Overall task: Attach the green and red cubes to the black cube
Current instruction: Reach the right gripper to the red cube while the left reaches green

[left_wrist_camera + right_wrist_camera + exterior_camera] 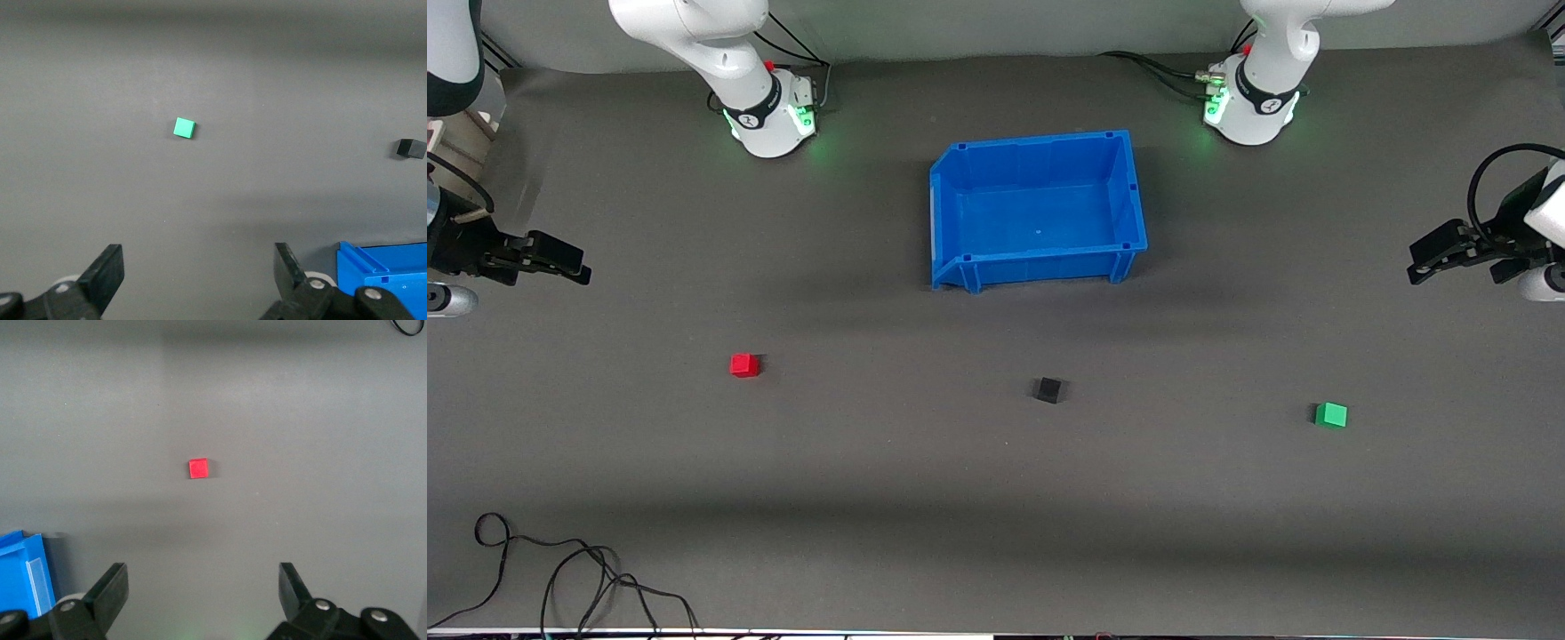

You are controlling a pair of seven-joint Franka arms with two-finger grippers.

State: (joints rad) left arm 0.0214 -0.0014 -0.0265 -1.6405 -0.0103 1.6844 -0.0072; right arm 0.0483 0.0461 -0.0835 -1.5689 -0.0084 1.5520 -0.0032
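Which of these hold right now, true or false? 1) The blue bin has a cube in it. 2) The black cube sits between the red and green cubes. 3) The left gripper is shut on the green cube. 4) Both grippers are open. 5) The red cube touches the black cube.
1) False. The blue bin holds nothing; all three cubes lie on the mat, nearer the front camera than the bin.
2) True. The black cube lies between the red cube and the green cube.
3) False. The left gripper is open and empty, the green cube lying apart from it.
4) True. The right gripper is open too.
5) False. They lie well apart.
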